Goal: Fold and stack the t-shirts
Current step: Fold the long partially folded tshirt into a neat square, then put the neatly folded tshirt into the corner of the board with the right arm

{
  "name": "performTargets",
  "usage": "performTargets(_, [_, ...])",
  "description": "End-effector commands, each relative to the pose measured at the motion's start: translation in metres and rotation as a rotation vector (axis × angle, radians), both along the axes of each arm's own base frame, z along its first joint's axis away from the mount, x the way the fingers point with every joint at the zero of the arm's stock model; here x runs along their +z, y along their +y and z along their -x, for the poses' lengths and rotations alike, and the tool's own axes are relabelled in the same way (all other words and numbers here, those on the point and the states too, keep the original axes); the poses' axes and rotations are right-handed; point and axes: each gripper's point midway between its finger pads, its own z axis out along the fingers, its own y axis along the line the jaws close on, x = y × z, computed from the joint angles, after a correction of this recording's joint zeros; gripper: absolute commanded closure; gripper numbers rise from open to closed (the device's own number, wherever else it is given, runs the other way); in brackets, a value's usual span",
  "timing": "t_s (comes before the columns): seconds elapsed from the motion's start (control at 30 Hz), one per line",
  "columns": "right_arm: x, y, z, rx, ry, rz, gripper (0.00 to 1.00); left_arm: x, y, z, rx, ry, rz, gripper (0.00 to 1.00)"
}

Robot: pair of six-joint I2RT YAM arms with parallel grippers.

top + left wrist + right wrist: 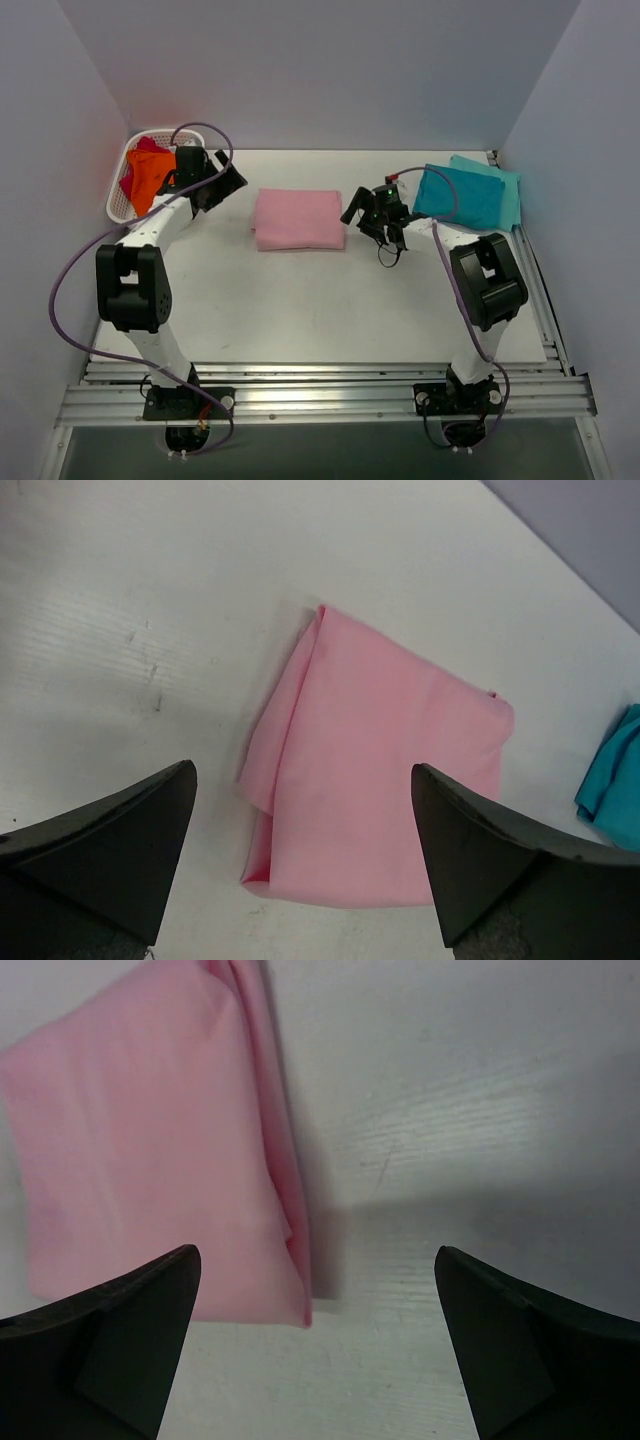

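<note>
Pink t-shirt (299,219) is folded into a flat rectangle and lies mid-table (300,310), apart from both arms.

Left gripper (228,183) has its jaws spread wide with nothing between them. It sits left of the pink tee, beside the white basket (116,204). Its wrist cam looks down on the tee (380,780), with a sliver of teal (615,780) at the frame edge.

Right gripper (350,210) is also wide apart and empty, just off the tee's right edge, between it and the pile. Its wrist cam shows the tee's folded edge (150,1160) on bare table.

The pile is at the far right: teal t-shirt (455,197) on top of the turquoise t-shirt (505,190), offset.

The basket holds an orange garment (150,180) and a red garment (143,148).
</note>
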Motion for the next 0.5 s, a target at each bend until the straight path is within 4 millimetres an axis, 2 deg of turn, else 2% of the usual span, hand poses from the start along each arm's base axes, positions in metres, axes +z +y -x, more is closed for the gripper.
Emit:
performTargets(0.0, [-0.002,0.019,0.003,0.04,-0.021,-0.134,0.0,-0.009,-0.011,-0.006,-0.036,-0.039,0.01,0.03])
performTargets(0.1, [-0.025,0.022,0.01,0.049,0.01,-0.165,0.0,-0.024,-0.018,-0.006,-0.032,-0.009,0.007,0.01])
performTargets(0.23, [-0.044,0.029,0.008,0.048,0.032,-0.206,0.0,-0.04,-0.023,-0.008,-0.03,0.018,0.0,0.0])
performTargets(0.47, [-0.074,0.048,-0.001,0.06,0.075,-0.285,0.0,-0.048,-0.024,-0.013,-0.028,0.04,-0.012,0.0])
